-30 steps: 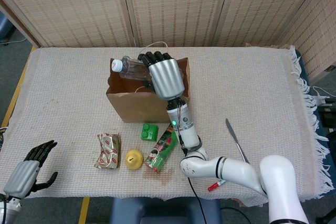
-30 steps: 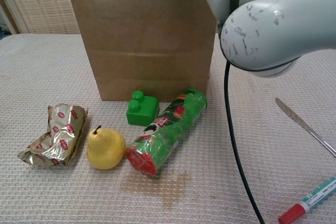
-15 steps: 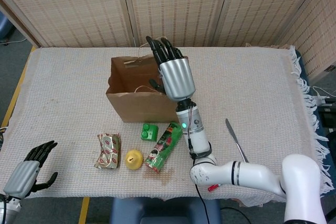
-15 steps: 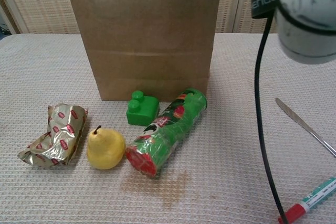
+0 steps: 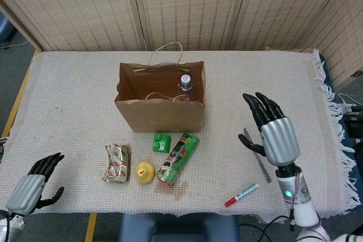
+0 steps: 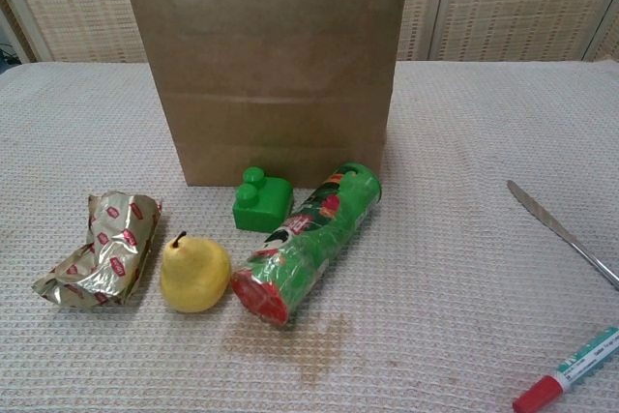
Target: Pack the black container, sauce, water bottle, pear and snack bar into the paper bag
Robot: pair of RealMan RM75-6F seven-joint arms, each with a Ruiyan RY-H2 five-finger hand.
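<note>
The brown paper bag stands open at mid-table. Inside it the water bottle stands upright against the right wall, white cap up. In front of the bag lie a crumpled gold snack bar wrapper and the yellow pear. My right hand is open and empty, raised over the table's right side, far from the bag. My left hand is open and low at the near left corner. I see no black container or sauce.
A green chip tube and a green toy block lie just in front of the bag. A table knife and a red-capped marker lie under my right hand.
My right hand let the water bottle go into the bag, then drew back from above the bag to the right side of the table. The left hand stayed put.
</note>
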